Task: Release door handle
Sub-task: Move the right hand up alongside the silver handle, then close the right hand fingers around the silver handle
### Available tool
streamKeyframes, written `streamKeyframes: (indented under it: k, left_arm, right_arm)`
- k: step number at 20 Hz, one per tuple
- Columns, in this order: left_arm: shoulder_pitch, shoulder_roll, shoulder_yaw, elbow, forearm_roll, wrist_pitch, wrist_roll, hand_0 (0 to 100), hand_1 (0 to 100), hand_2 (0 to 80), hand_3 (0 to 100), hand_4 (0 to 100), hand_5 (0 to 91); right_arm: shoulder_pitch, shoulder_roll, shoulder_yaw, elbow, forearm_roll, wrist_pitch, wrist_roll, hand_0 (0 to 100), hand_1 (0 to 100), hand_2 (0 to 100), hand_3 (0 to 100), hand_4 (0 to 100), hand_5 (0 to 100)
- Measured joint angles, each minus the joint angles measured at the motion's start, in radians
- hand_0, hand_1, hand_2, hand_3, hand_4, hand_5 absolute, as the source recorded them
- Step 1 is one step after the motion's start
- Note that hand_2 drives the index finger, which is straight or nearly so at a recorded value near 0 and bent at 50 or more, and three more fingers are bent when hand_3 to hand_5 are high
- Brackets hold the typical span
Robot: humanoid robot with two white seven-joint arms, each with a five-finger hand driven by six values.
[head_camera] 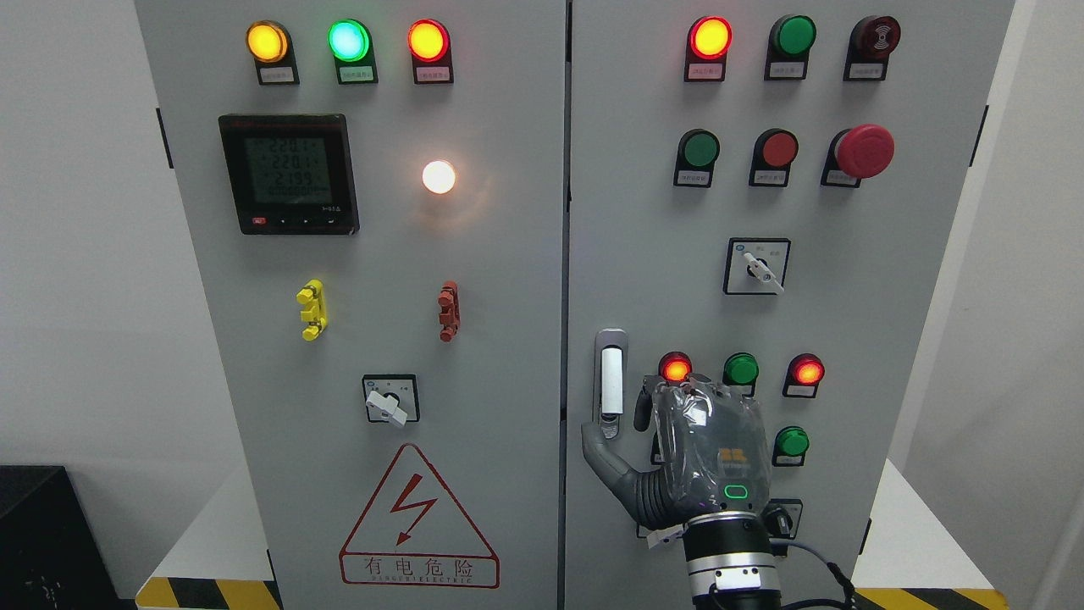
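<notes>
Your right hand (694,457) sits just right of the upright door handle (611,381), thumb at its base, fingers relaxed, grasping nothing.

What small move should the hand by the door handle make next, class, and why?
Probably draw the right hand back, away from the right cabinet door. Its thumb reaches up to the lower end of the door handle, which stands upright in its recess. Whether the thumb touches cannot be told; the other fingers are hidden behind the hand, which appears not to grip the handle.
</notes>
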Motion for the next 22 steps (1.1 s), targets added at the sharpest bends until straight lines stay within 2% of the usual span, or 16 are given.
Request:
streamKeyframes:
  k: [12,22]
  left_arm:
    - [0.0,0.0,0.0,0.0,0.0,0.0,0.0,0,0,4.5,11,0,0.0]
    - [0.0,0.0,0.0,0.0,0.0,0.0,0.0,0,0,4.4,11,0,0.0]
  right_arm:
    - [-0.023,0.002,0.009,0.011,0.0,0.015,0.016,20,37,69,95,76,71]
    - [-0.034,0.002,0.004,0.023,-0.001,0.016,0.019,26,37,69,94,76,71]
